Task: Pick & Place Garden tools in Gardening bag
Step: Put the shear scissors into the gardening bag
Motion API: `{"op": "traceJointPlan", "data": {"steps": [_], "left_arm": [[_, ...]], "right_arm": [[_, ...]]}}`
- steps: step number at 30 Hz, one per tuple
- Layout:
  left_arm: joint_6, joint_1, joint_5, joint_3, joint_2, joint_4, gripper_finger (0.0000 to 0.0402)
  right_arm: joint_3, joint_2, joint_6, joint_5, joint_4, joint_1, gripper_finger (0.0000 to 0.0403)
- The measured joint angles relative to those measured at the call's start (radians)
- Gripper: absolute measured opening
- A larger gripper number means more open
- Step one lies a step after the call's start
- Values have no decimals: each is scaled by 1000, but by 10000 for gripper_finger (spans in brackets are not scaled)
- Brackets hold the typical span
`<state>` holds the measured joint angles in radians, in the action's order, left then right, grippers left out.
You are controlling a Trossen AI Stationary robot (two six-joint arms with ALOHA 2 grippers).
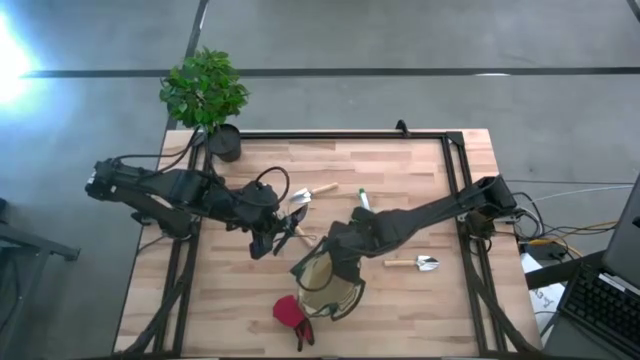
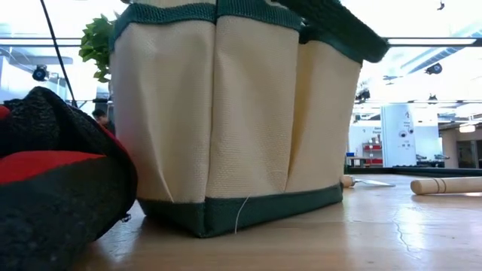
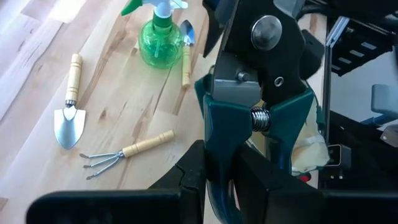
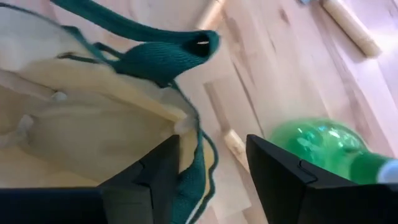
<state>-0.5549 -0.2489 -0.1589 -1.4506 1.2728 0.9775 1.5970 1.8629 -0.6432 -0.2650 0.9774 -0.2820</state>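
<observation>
Here, left tool (image 3: 233, 180) clenching pruning shears (image 3: 261, 93), right tool (image 4: 211, 168) spread astride gardening bag (image 4: 93, 130) rim.

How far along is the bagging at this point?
Nothing shows inside the cream fabric bag with green trim yet. In hand: the left gripper holds the green-handled pruning shears, while the right gripper straddles the bag's rim. Left: the green spray bottle, wooden-handled trowel, small rake and red glove.

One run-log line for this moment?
left gripper: shut on pruning shears, lifted | right gripper: jaws astride gardening bag rim | spray bottle, trowel, rake: on table
</observation>
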Motion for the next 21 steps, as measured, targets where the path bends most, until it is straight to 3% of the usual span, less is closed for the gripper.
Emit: {"op": "traceJointPlan", "data": {"steps": [3, 11, 14, 21], "left_arm": [[0, 0, 0, 0, 0, 0, 56], [5, 0, -9, 5, 1, -17, 56], [19, 0, -4, 27, 12, -64, 56], [63, -3, 121, 53, 92, -187, 56]], "right_arm": [[0, 0, -21, -1, 23, 2, 145], [-17, -1, -53, -34, 76, 14, 19], [-28, -1, -54, -43, 75, 21, 15], [-36, -1, -55, -59, 82, 28, 9]]}}
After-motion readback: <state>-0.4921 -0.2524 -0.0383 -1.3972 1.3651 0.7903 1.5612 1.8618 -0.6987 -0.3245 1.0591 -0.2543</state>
